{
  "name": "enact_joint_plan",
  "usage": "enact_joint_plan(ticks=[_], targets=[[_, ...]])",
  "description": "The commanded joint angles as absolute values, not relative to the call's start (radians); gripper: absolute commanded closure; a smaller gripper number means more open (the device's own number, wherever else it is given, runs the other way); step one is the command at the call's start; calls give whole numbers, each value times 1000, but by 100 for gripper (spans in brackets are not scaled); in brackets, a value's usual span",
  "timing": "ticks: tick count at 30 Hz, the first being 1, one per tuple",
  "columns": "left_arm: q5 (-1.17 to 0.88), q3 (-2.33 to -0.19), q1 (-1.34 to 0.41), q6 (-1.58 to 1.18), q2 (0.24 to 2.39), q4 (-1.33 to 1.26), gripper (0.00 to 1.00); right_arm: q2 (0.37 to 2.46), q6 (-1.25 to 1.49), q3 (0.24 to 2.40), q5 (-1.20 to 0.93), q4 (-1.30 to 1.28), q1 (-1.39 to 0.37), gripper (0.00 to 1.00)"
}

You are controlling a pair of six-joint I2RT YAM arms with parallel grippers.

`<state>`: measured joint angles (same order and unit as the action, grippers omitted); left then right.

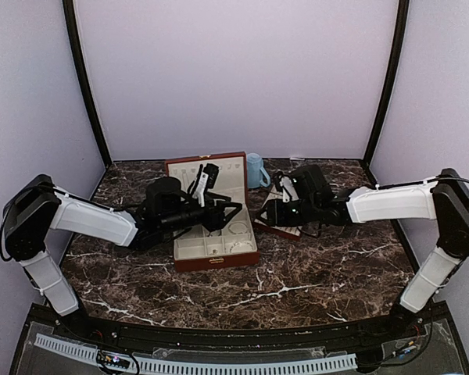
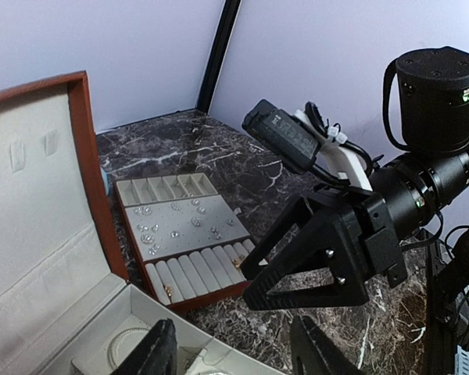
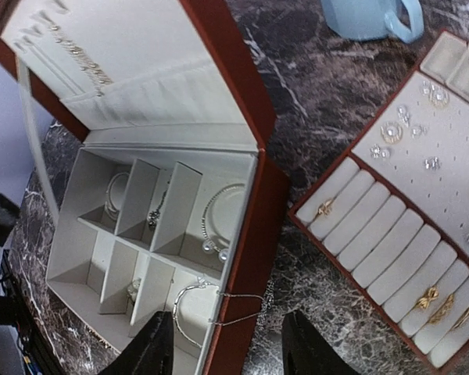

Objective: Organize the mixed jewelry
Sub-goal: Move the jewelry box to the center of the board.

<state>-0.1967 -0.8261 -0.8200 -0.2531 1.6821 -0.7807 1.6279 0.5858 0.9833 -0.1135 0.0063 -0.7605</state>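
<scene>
The open reddish-brown box point(image 1: 216, 260) stands mid-table; its cream compartments point(image 3: 86, 234) hold jewelry. A pearl-tipped bracelet point(image 3: 219, 226), a silver hoop point(image 3: 186, 316) and a dark chain point(image 3: 155, 212) lie in separate compartments. A thin silver chain point(image 3: 246, 307) hangs over the box's right wall from its front right compartment. The slotted tray point(image 3: 359, 238) holds studs point(image 3: 391, 131) and small rings point(image 3: 326, 208). My right gripper point(image 3: 230, 351) is open and empty above that wall and chain. My left gripper point(image 2: 234, 355) is open and empty over the box, facing the right gripper point(image 2: 328, 254).
A light blue mug point(image 1: 255, 169) stands behind the box, at the top of the right wrist view point(image 3: 367, 16). The box lid point(image 2: 39, 195) stands upright. The tray point(image 2: 180, 226) lies right of the box. Dark marbled table point(image 1: 313, 273); purple walls around.
</scene>
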Motion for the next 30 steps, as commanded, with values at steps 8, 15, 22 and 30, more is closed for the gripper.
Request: enact_joint_plan(ticks=[8, 15, 22, 30], targets=[[-195, -801, -797, -249, 1605, -707, 48, 1766, 594, 992, -215, 141, -785, 41], [-234, -826, -796, -193, 1638, -676, 50, 1804, 592, 1005, -279, 197, -782, 35], [-315, -883, -797, -126, 1708, -644, 54, 1795, 609, 987, -296, 198, -777, 36], [-351, -938, -805, -44, 1810, -644, 62, 1646, 695, 815, -352, 362, -653, 35]])
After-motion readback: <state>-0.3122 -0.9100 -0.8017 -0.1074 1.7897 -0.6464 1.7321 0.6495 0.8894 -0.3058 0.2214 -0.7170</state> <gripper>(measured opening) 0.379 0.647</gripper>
